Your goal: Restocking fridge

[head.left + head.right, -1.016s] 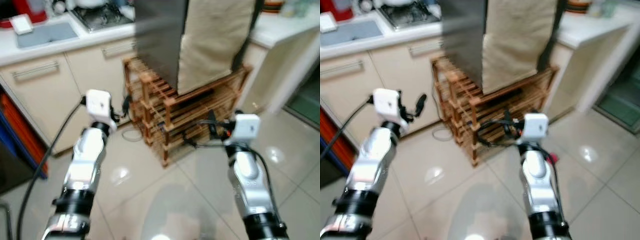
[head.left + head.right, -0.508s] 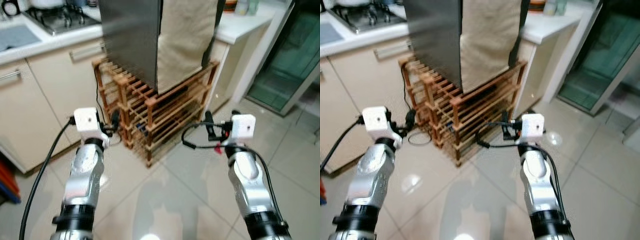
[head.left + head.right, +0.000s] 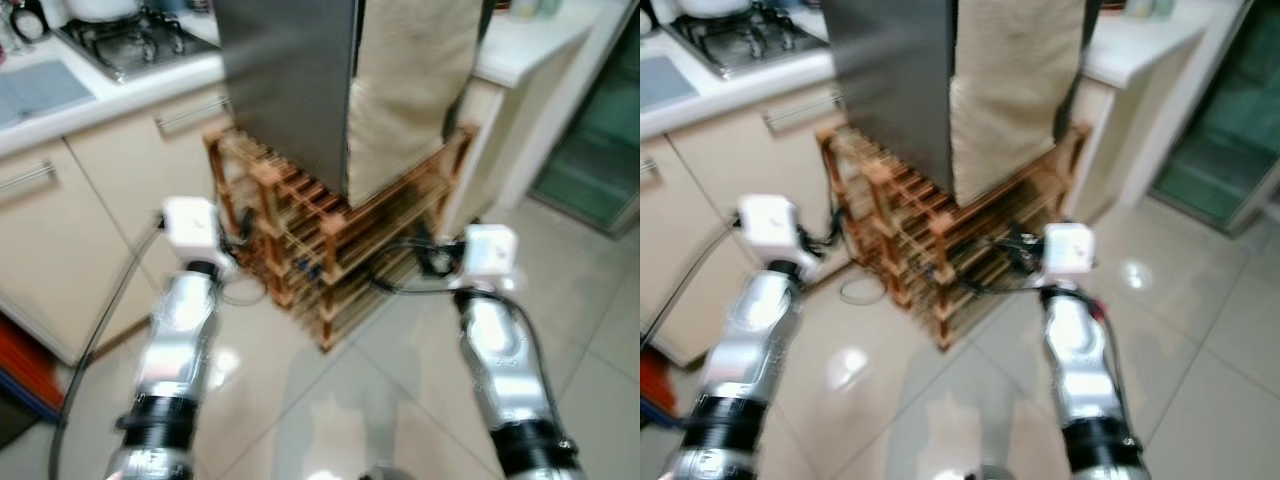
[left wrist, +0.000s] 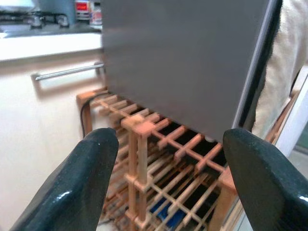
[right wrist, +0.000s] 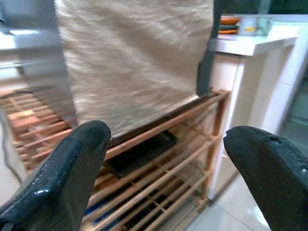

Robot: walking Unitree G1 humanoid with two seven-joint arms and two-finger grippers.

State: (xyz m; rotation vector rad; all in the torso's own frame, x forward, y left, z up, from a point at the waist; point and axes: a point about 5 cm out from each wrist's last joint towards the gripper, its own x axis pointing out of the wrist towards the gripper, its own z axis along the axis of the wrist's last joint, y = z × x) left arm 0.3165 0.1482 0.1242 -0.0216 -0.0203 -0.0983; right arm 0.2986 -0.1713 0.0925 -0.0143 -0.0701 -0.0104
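Note:
A small grey steel fridge (image 3: 285, 90) stands on a slatted wooden rack (image 3: 330, 240), with a beige cloth (image 3: 410, 90) hanging over its right side. Both arms are raised in front of the rack. My left gripper (image 3: 242, 230) is held short of the rack's left corner, and in the left wrist view it (image 4: 168, 168) is open and holds nothing, facing the fridge's grey face (image 4: 183, 62). My right gripper (image 3: 422, 258) hovers by the rack's right end. In the right wrist view it (image 5: 166, 163) is open and holds nothing, facing the cloth (image 5: 134, 57).
Cream cabinets (image 3: 70, 230) with a sink (image 3: 40, 85) and a gas hob (image 3: 140, 40) run along the left. A white counter (image 3: 530, 40) stands to the right, then a glass door (image 3: 600, 140). A cable loop (image 3: 862, 290) lies on the glossy tiled floor (image 3: 350, 400).
The whole picture has shifted with the camera: rack and fridge now sit further right and look blurred. Both arms keep the same raised pose, fingers still apart.

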